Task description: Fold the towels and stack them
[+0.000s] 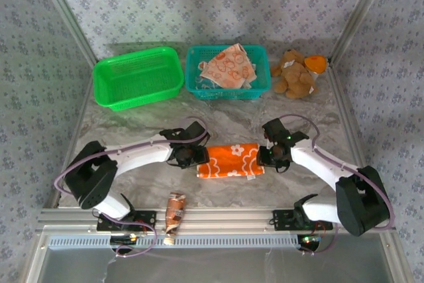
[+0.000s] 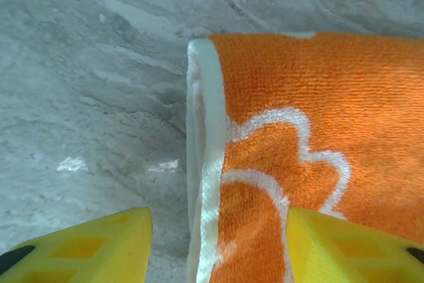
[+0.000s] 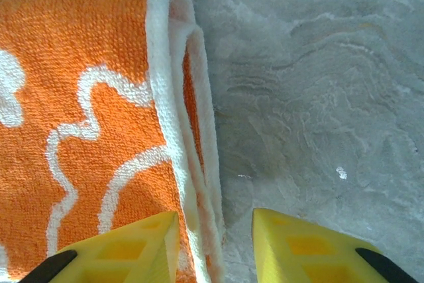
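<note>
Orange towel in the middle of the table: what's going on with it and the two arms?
The orange towel lies folded into a long strip on the table, between the two arms. The left gripper is at its left end and the right gripper at its right end. Each has its fingers apart with the towel's white-trimmed edge between them, not clamped. A pale peach towel lies crumpled in the teal basket at the back, not yet folded.

Open across bare tabletop (image 1: 119, 124) between orange towel (image 1: 228, 160) and far row. Blocked far by green basket (image 1: 142, 94), teal basket (image 1: 228, 91), teddy bear (image 1: 295, 74); near left by brown tube (image 1: 175, 210).
</note>
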You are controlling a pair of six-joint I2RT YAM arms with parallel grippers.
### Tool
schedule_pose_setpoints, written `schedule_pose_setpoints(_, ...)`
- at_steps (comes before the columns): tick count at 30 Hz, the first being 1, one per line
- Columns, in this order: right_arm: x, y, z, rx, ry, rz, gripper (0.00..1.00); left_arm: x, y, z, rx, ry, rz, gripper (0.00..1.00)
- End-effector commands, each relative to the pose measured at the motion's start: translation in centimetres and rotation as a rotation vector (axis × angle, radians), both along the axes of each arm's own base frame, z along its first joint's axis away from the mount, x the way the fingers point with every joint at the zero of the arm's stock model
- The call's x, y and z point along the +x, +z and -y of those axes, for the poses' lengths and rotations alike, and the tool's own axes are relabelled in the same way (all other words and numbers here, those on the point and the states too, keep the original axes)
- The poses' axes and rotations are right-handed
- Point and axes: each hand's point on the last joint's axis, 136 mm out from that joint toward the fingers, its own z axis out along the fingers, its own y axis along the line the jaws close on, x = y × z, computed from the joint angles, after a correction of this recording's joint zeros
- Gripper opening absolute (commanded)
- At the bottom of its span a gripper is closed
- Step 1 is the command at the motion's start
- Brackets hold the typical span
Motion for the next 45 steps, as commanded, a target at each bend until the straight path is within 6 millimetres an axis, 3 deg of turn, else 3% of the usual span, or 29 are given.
schedule_pose_setpoints(1,0.8,0.7,-0.2,-0.003,0.021,0.031,0.36,0.7,-0.2,1.1,-0.028,-0.007,0.000,0.55)
schedule_pose_setpoints(16,0.0,0.5,-0.1,0.001,0.025,0.012,0.40,-0.1,-1.9,2.6,0.036,-0.027,-0.047,0.52)
schedule_pose_setpoints(24,-0.1,1.2,0.2,0.003,0.013,0.030,0.43,-1.6,-4.7,0.2,0.160,0.022,-0.101,0.47)
schedule_pose_setpoints(27,-0.1,1.6,0.4,0.002,0.009,0.045,0.43,-1.9,-5.1,-0.4,0.181,0.017,-0.103,0.38)
schedule_pose_setpoints(29,-0.1,1.8,0.5,-0.003,0.004,0.053,0.44,-1.9,-5.3,-0.4,0.186,0.013,-0.102,0.25)
schedule_pose_setpoints(31,0.1,2.2,0.6,0.002,-0.003,0.066,0.50,-1.8,-5.4,-0.7,0.201,0.009,-0.097,0.13)
schedule_pose_setpoints(33,0.3,2.8,0.5,0.011,-0.002,0.084,0.53,-1.6,-5.0,-1.0,0.213,0.004,-0.085,0.01)
schedule_pose_setpoints(36,0.7,3.6,0.4,0.026,-0.010,0.116,0.62,-1.1,-3.4,-1.5,0.242,-0.015,-0.053,0.00)
schedule_pose_setpoints(39,1.2,4.3,0.2,0.046,-0.019,0.144,0.83,-0.5,-1.2,-2.5,0.280,-0.039,-0.025,0.00)
schedule_pose_setpoints(40,1.4,4.6,0.1,0.050,-0.022,0.153,0.99,-0.2,-0.3,-2.9,0.292,-0.046,-0.011,0.00)
schedule_pose_setpoints(45,3.2,6.5,-0.4,0.064,-0.031,0.213,1.00,1.2,4.7,-5.2,0.360,-0.080,0.047,0.00)
